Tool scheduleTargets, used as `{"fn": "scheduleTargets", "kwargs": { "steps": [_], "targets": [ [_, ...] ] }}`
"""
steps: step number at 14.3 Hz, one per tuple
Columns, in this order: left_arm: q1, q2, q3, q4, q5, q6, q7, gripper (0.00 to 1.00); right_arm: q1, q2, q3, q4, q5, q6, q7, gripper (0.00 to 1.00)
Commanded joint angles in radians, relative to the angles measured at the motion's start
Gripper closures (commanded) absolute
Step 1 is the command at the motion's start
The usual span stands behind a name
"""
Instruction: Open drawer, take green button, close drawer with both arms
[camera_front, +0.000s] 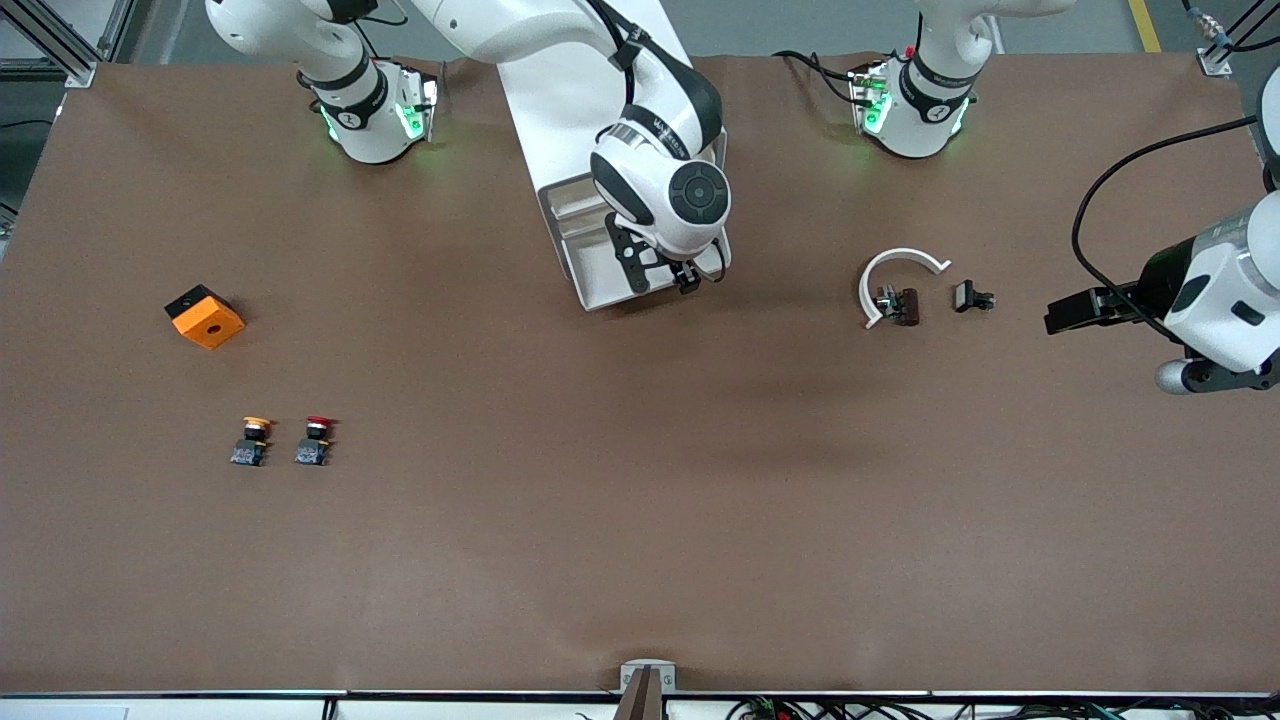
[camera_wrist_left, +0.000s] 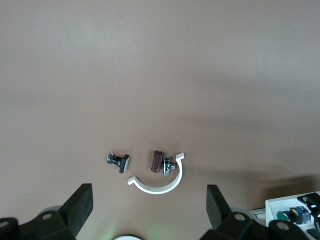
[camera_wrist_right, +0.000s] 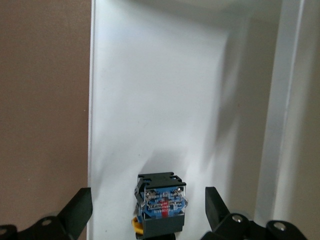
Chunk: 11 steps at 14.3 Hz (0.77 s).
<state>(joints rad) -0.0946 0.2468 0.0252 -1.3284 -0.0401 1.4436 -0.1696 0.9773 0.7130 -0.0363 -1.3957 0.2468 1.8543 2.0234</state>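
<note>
Both grippers gape wide, holding nothing.
Right gripper (camera_wrist_right: 145, 212) hangs over the pulled-out drawer (camera_front: 590, 262), jaws either side of a button (camera_wrist_right: 160, 206) lying inside, not touching it. Left gripper (camera_wrist_left: 147, 210) waits above bare table near a white clamp ring (camera_wrist_left: 159, 181).

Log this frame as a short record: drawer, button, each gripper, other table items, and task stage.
drawer: drawer is pulled out of the white cabinet, open
button: green-capped button lies in the drawer, not gripped
right gripper: right gripper is open, over the button in the drawer
left gripper: left gripper is open, waiting over the table at the left arm's end, near the white curved clip
other items: orange block, orange-capped button, red-capped button, all toward the right arm's end
stage: drawer open, button not yet taken
</note>
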Motion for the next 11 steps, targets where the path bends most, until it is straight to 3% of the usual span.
{"fn": "scheduleTargets", "kwargs": {
  "steps": [1, 5, 9, 11],
  "targets": [
    [0.004, -0.122, -0.001, -0.173, 0.017, 0.111, 0.073, 0.0, 0.015, 0.017, -0.008, 0.024, 0.019, -0.003, 0.006, 0.0],
    [0.003, -0.142, -0.011, -0.27, 0.017, 0.2, 0.076, 0.0, 0.015, 0.016, -0.008, 0.027, 0.019, -0.006, 0.005, 0.0],
    [0.003, -0.138, -0.074, -0.386, 0.017, 0.34, 0.076, 0.0, 0.012, 0.013, -0.008, 0.035, 0.019, -0.013, -0.008, 0.0],
    [0.0, -0.123, -0.096, -0.4, 0.017, 0.348, 0.076, 0.0, 0.014, 0.011, -0.008, 0.035, 0.02, -0.015, -0.032, 0.09]
  ]
}}
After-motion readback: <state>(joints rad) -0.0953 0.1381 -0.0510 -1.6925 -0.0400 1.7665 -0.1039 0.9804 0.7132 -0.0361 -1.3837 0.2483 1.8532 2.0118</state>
